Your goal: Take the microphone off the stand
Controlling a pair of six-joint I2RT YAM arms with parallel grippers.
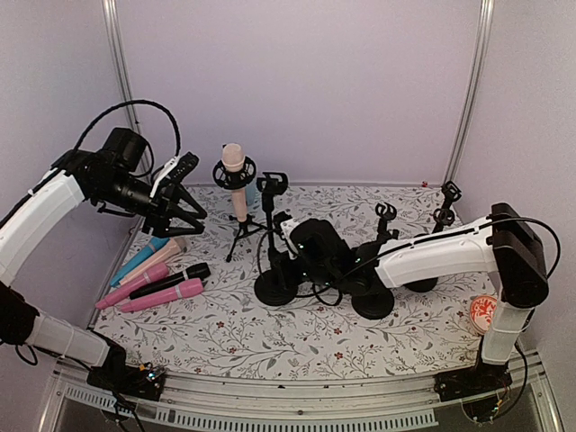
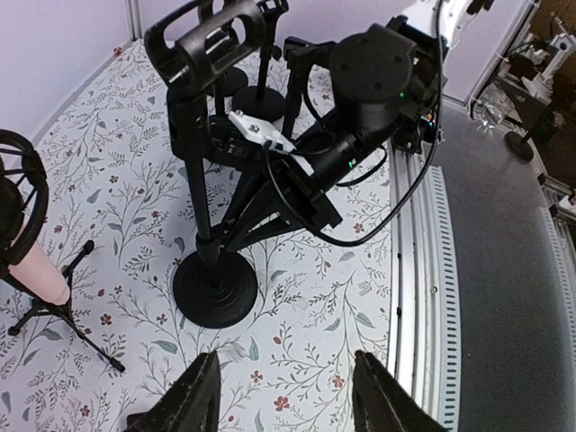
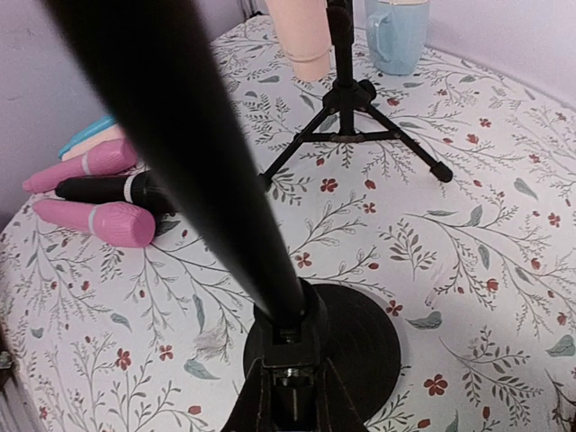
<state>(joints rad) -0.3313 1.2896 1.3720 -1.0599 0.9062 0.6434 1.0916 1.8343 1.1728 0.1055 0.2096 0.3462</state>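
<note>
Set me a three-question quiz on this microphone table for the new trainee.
1. True or false: the peach microphone sits in the tripod stand.
2. The right gripper is clamped on: A) the pole of the round-base stand; B) a pink microphone; C) the blue mug.
3. Fill in: the left gripper has its jaws ___, with nothing between them.
Key: 1 true; 2 A; 3 open.
</note>
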